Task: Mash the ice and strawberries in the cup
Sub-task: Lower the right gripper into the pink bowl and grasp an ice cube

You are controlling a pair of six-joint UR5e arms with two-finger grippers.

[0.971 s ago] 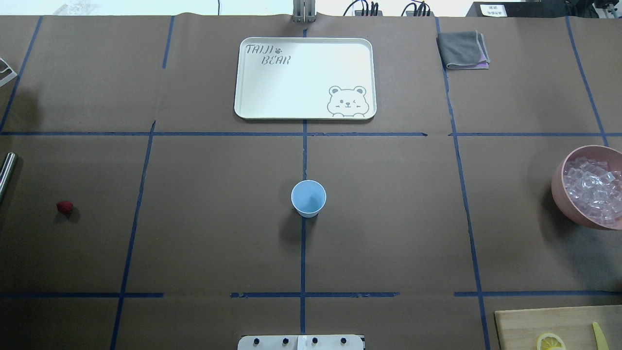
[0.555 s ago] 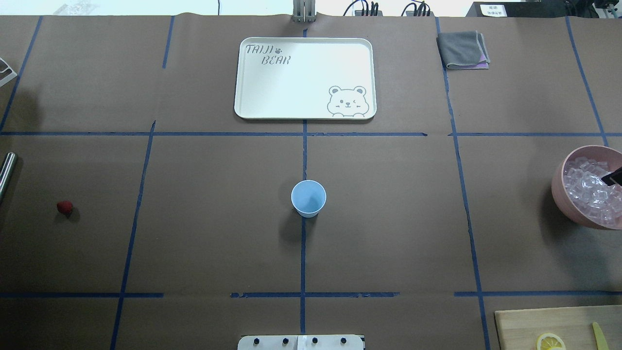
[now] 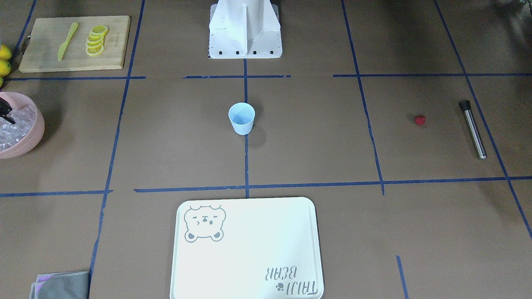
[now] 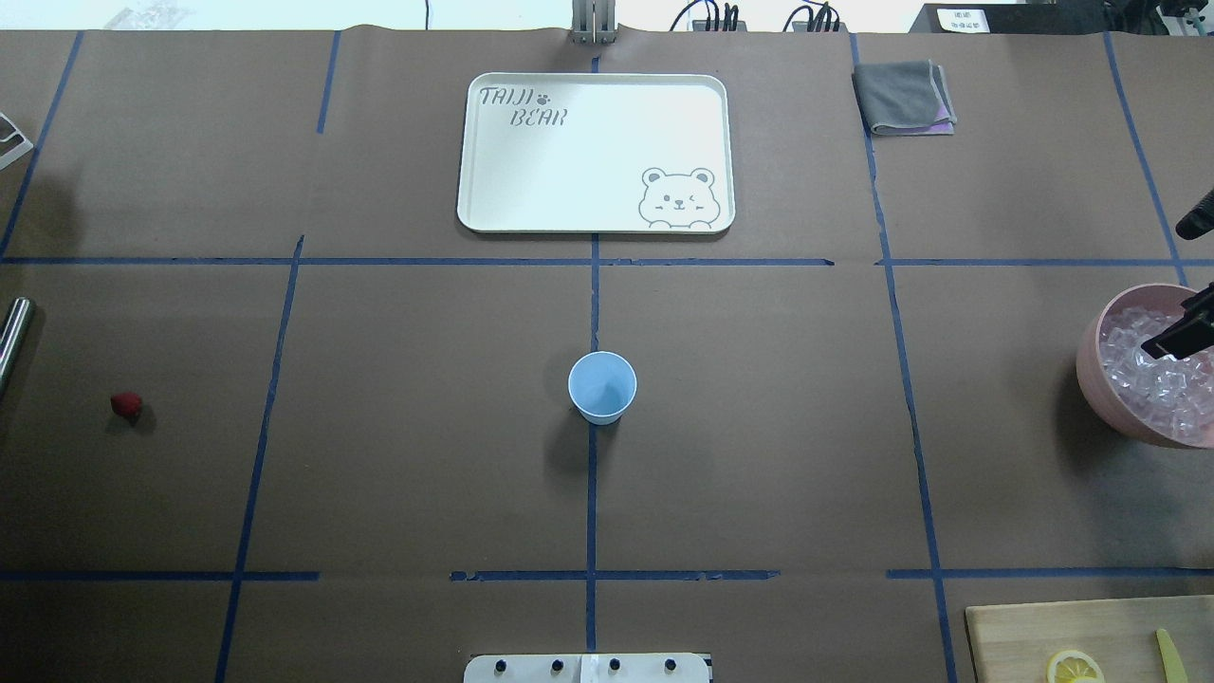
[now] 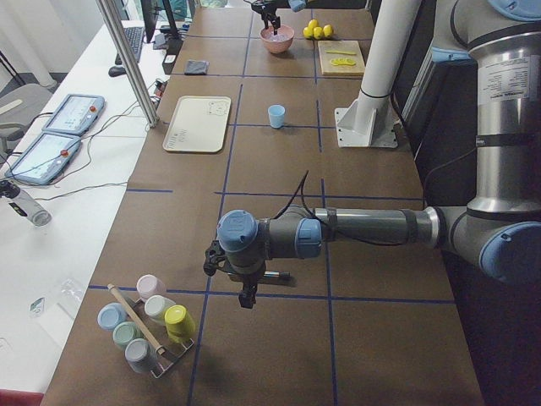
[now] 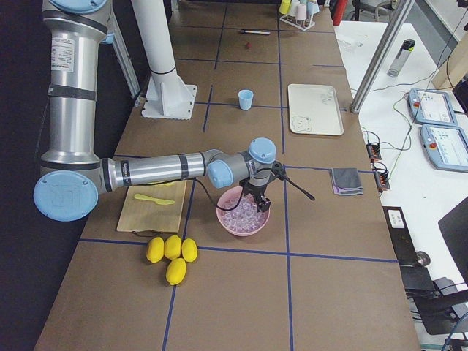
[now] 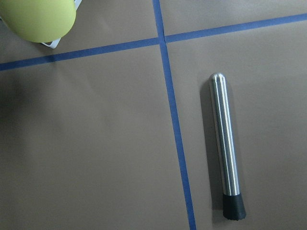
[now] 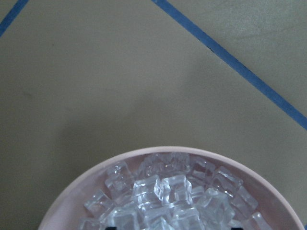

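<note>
Overhead exterior: right claw [image 4: 1165, 343] above clear ice cubes [image 4: 1149, 381] in round pink bowl [image 4: 1087, 368], right edge of the counter [image 4: 759, 455]. For this claw, finger spacing is wide; for the left claw [image 5: 244, 297], it cannot be told.

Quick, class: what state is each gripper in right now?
Left gripper: open or closed cannot be told, holding nothing.
Right gripper: open, holding nothing, above the ice in the pink bowl.

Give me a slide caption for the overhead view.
Right pincer at the bowl of ice; empty cup centre, strawberry far left, tray beyond.
</note>
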